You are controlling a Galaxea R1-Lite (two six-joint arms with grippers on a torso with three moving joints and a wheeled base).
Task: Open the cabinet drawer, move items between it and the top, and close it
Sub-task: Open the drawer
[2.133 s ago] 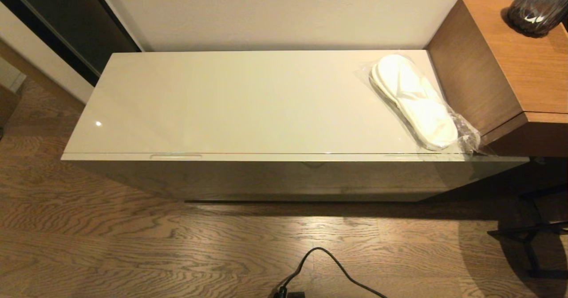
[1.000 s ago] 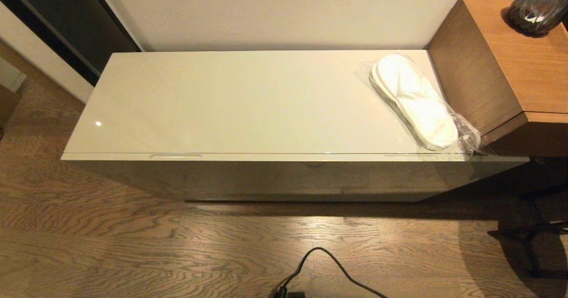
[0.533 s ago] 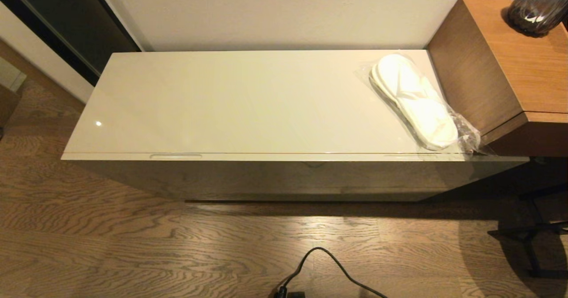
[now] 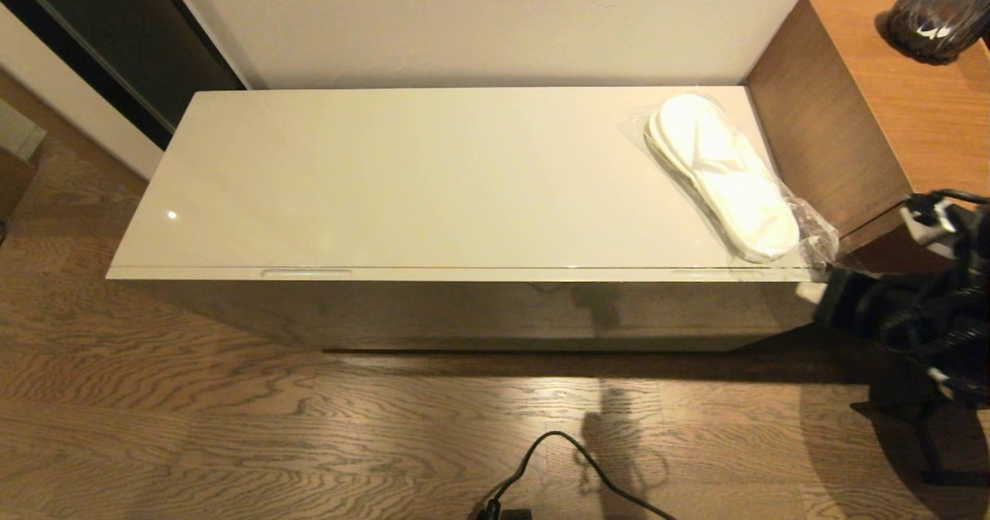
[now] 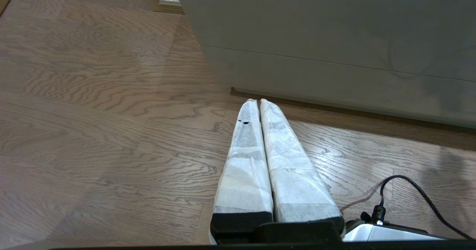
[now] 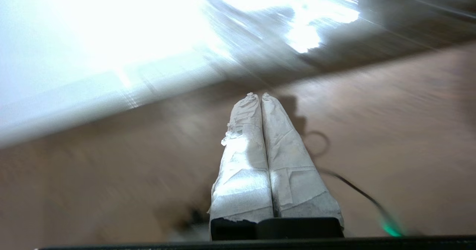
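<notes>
The cream drawer (image 4: pixel 479 303) is closed; its front runs the cabinet's length, with two slim handle slots (image 4: pixel 306 273), one toward the left and one toward the right. White slippers in clear plastic (image 4: pixel 723 176) lie on the cabinet top (image 4: pixel 402 179) at its right end. The black tape roll is out of view. My right arm (image 4: pixel 913 303) shows at the right edge, low beside the cabinet's right end. In the right wrist view the right gripper (image 6: pixel 257 95) is shut and empty above the floor. My left gripper (image 5: pixel 257 101) is shut and empty, low before the cabinet base (image 5: pixel 334 79).
A taller brown wooden unit (image 4: pixel 874 118) with a dark vase (image 4: pixel 940 13) stands against the cabinet's right end. A black cable (image 4: pixel 572 466) lies on the wooden floor in front. A dark frame (image 4: pixel 920 419) stands on the floor at the right.
My right arm has come into the head view at the right edge, and its shadow now falls on the drawer front and floor. Slippers and drawer have not moved.
</notes>
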